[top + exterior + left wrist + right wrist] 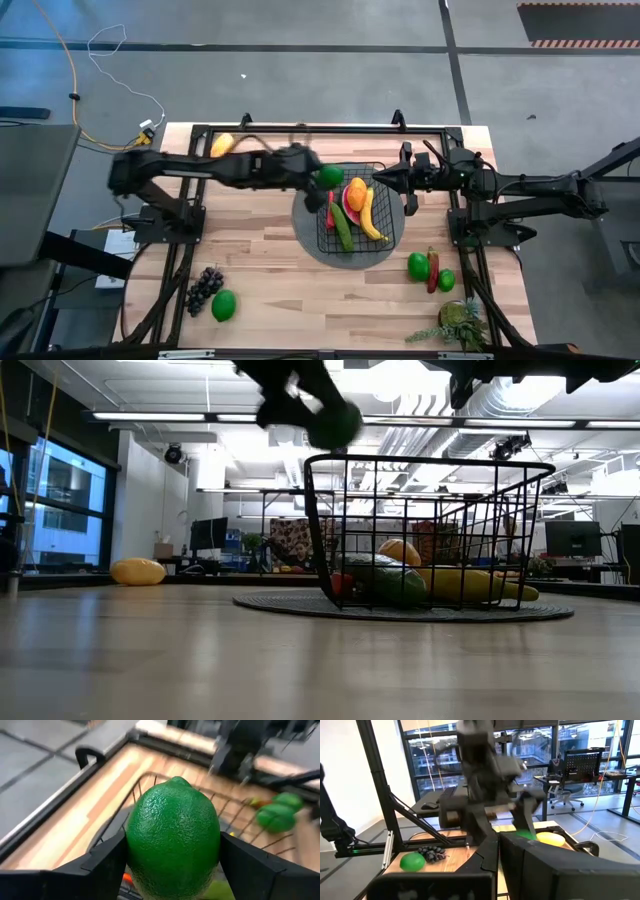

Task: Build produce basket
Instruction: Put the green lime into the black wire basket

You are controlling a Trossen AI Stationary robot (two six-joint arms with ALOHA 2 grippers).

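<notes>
The black wire basket (321,240) stands on a round grey mat (385,255) at mid-table. In it lie an orange (356,190), a banana (372,216), a cucumber (342,228) and a red chili (330,212). My left gripper (328,182) reaches in from the table's left and is shut on a green round fruit (172,835). It hangs above the basket's far left corner (335,425). My right gripper (382,180) hovers shut over the basket's right rim, touching nothing. My left gripper pinches the green round fruit between its two fingers (107,862), one on each opposite side (134,845). The fingers come from the table's left, slanting downward. The fruit is lifted clear, above the basket's rim (430,460).
A yellow fruit (222,145) lies at the far left of the table. Purple grapes (205,288) and another green fruit (224,305) lie near left. Two green fruits (418,266) and a red chili (432,272) lie to the basket's right, with a leafy plant (460,325) at the near right.
</notes>
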